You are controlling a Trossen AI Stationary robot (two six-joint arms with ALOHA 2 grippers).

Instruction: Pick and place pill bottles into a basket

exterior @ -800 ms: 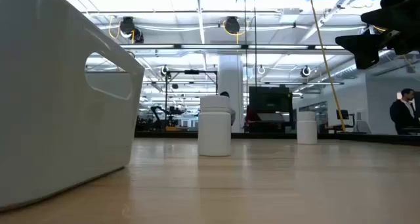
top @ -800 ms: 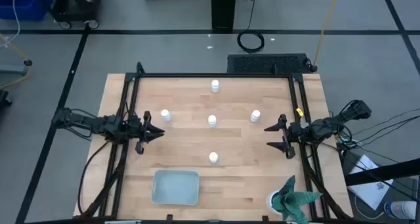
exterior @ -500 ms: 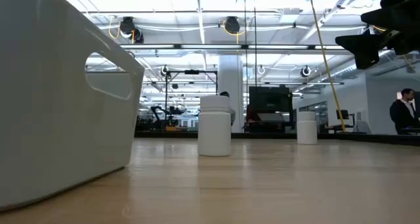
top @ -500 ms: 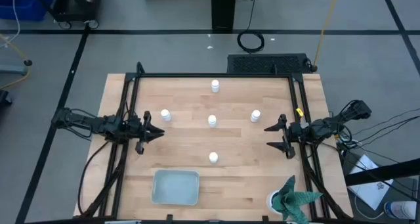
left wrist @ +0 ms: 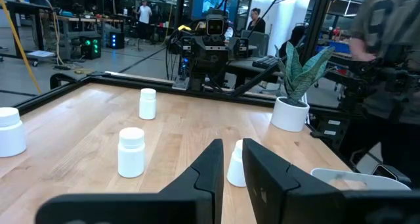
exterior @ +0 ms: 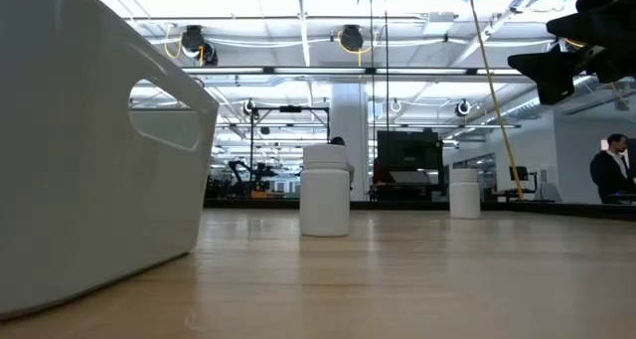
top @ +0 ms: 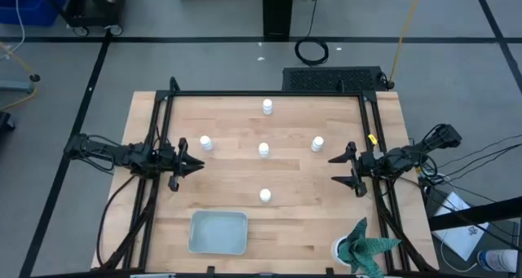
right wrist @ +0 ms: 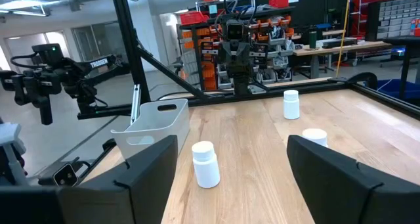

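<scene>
- Five pill bottles stand upright on a pale wooden table (top: 294,221) — small white cylinders with white caps, all alike, well apart from one another.
- Seen from above, one bottle (top: 267,107) stands at the far edge, near the middle of the black frame rail.
- Three make a loose row across the middle: one on the left (top: 205,143), one at the centre (top: 263,150), one on the right (top: 317,144).
- The fifth bottle (top: 265,196) stands nearer the front, just far-right of the basket.
- The basket (top: 218,232) is a shallow, pale grey-blue rectangular tray with rounded corners and a raised rim; it sits at the near edge, left of centre, with no bottle in it.
- In the low view the basket's wall, with a handle slot, fills the left side, and two bottles stand beyond it.
- The left gripper (top: 192,165) reaches in level from the table's left edge, close to the left bottle but not touching it; its fingers are nearly together, with only a thin gap, and hold nothing.
- The right gripper (top: 341,169) reaches in level from the right edge, near the right bottle; its fingers are spread wide — nothing between them.
- A green-leaved plant in a white pot (top: 361,247) stands at the near right corner.
</scene>
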